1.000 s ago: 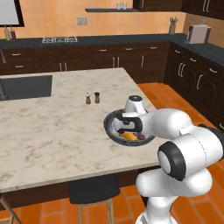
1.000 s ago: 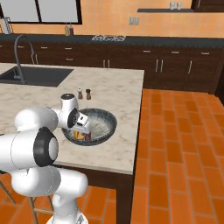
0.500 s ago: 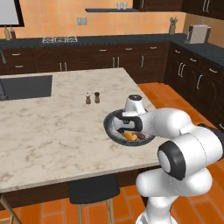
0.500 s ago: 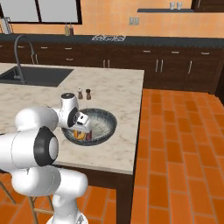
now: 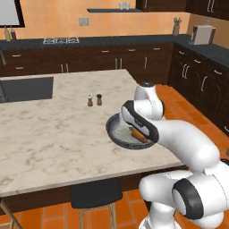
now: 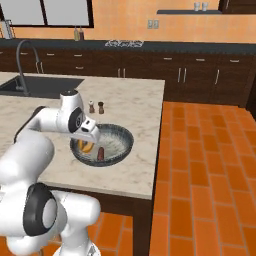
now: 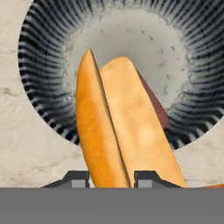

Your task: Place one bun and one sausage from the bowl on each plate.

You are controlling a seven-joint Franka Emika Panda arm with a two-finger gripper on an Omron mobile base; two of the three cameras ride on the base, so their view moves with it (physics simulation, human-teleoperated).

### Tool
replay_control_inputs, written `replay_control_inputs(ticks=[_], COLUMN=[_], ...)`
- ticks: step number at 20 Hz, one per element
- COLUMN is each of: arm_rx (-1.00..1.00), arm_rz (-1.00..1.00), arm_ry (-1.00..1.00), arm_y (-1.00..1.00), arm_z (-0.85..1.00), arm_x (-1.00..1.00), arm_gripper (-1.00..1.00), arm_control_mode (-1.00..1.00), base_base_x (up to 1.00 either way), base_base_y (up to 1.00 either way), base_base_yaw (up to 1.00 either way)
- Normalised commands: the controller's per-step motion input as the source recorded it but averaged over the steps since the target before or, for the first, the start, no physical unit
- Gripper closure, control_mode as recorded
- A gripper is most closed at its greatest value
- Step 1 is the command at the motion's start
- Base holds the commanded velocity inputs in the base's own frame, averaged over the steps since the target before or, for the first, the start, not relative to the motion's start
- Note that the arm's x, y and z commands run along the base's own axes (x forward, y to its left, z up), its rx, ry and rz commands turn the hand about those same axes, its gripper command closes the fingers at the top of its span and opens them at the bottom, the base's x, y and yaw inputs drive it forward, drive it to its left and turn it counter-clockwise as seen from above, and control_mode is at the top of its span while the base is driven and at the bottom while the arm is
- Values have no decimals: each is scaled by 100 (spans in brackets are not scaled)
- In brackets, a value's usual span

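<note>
1. The pincer (image 7: 112,179) has just closed. A second ago its jaws stood wide; now the two tips sit tight on either side of the bun's (image 7: 127,131) near end. The arm itself has clearly shifted.
2. It seems to have hold of the bun. The near end is cut off at the bottom of the hand view, so the tips may be pinching only the darker half of the split bun rather than the whole of it.
3. The bun runs straight ahead of the pincer, already lifted off the bowl's bottom.
4. The sausage (image 7: 155,105) lies just behind the bun's far side, lower down in the bowl, dark red and mostly hidden.
5. The bowl (image 7: 43,65) rings all of this and sits under the pincer, on the counter (image 5: 53,134) near its edge.
6. Two small shakers (image 5: 94,100) stand beyond the bowl, well apart from it.
7. For the task, this likely means the first pick is made. The lift is under way, the carry to a plate is still to come, and the sausage is untouched.
</note>
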Motion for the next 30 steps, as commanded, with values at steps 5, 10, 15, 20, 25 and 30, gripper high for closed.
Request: replay_control_inputs(ticks=[5,10,15,20,25,30], arm_rx=[0,0,0,0,0,0], arm_rz=[-5,-1,0,7,19,4], arm_ry=[0,0,0,0,0,0], arm_y=[-9,0,0,0,-3,0], arm_z=[52,52,22,11,1,0], arm_x=[-100,-88,-57,-20,0,0], arm_gripper=[100,100,100,100,100,100], arm_control_mode=[-100,-100,-100,-100,-100,100], base_base_x=[0,0,0,0,0,-13], base_base_y=[0,0,0,0,0,0], base_base_yaw=[0,0,0,0,0,0])
